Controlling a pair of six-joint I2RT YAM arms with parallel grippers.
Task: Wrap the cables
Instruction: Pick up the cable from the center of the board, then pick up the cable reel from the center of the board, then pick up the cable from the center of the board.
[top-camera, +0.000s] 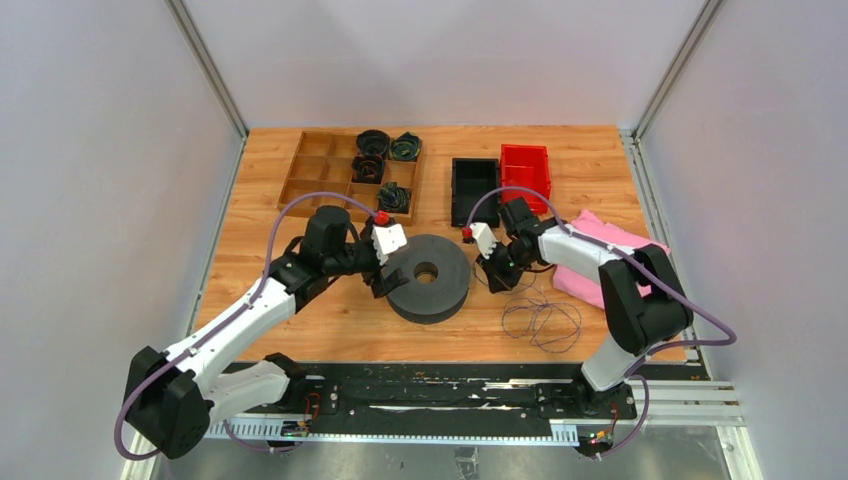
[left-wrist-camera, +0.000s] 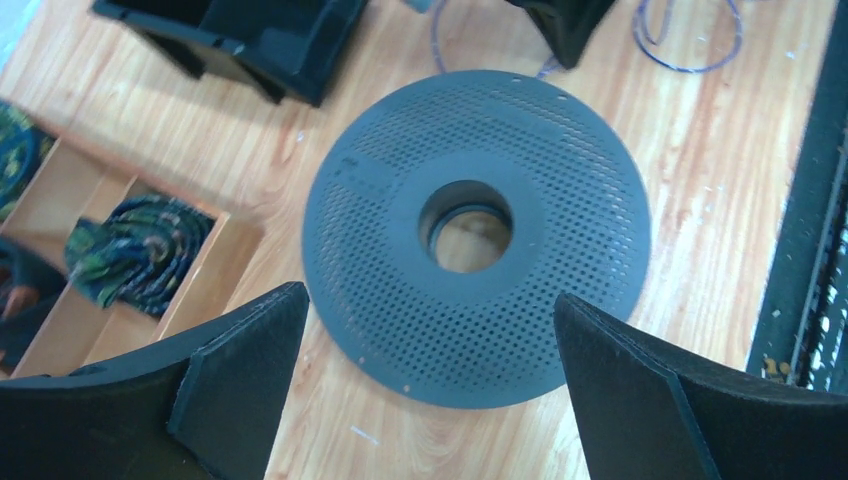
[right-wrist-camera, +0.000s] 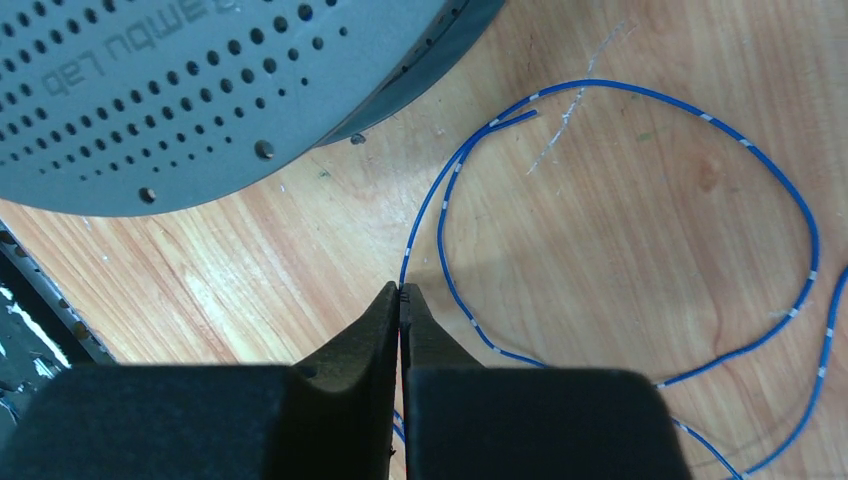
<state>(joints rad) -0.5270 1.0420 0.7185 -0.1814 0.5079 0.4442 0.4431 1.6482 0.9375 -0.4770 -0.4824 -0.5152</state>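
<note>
Between the pressed-together jaws of the right gripper (right-wrist-camera: 400, 296) sits the cable (right-wrist-camera: 640, 95), its free end just beside the grey spool (right-wrist-camera: 200, 100); the left gripper (left-wrist-camera: 430, 297) hangs spread wide above that spool, holding nothing. Wrapping looks barely begun: no turn shows on the spool, loose loops lie on the bench (top-camera: 300, 330), with bare wood around but the front edge near.

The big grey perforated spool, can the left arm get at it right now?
Probably yes. The left tool hangs right above the grey perforated spool with its jaws wide open, and nothing lies between them.
</note>
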